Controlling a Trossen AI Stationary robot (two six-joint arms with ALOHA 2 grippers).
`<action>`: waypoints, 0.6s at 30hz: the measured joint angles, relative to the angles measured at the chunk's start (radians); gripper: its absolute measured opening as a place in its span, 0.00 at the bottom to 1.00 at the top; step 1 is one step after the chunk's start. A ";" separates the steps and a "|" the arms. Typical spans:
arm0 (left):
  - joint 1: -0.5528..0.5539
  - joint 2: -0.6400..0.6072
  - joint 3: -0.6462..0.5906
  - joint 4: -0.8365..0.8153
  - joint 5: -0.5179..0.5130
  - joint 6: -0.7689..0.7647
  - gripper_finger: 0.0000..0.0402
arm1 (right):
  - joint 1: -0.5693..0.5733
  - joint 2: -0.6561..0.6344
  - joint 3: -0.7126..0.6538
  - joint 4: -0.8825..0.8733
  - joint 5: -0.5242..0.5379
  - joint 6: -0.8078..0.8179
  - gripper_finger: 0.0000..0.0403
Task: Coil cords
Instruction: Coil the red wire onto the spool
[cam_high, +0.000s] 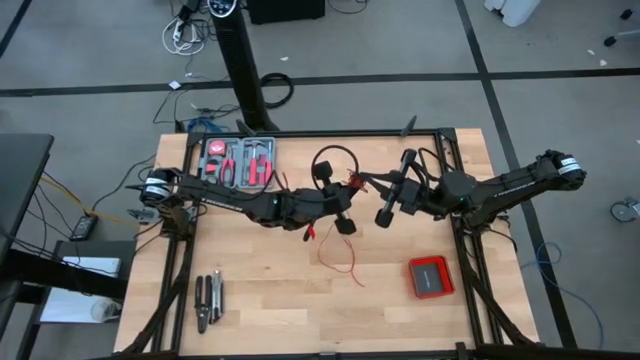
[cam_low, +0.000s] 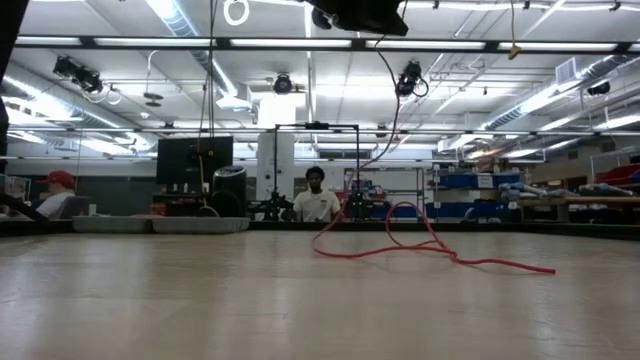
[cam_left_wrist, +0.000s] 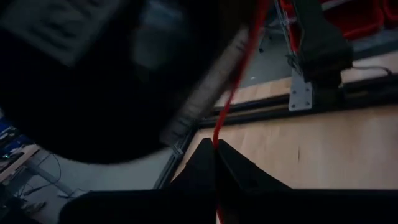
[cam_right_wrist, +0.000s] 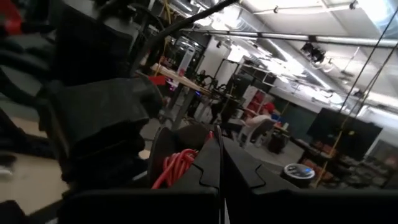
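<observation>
Red wire (cam_high: 340, 255): thin, light, floppy. Left claw (cam_left_wrist: 217, 152) pinches wire near spool (cam_right_wrist: 177, 163); right claw (cam_right_wrist: 221, 163) clamped on spool. Slack loops trail across table (cam_high: 300, 300).

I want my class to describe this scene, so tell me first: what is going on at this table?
Two robot arms meet over the middle of the wooden table, working on a thin red wire. The left gripper is shut on the wire, which runs up from between its fingers. The right gripper is shut too, right beside a small black spool with red wire already wound on it. A loose squiggly length still trails on the table. A red box and some hand tools lie untouched.
</observation>
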 joint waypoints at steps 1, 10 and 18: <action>0.000 0.000 0.000 0.016 -0.002 0.000 0.00 | 0.000 0.000 0.000 0.003 -0.001 0.020 0.00; 0.000 0.000 -0.001 0.048 -0.008 -0.003 0.00 | 0.000 0.000 0.000 0.016 -0.002 0.061 0.00; -0.001 -0.001 -0.007 0.070 -0.040 -0.007 0.00 | 0.018 0.000 0.000 0.051 0.006 0.059 0.00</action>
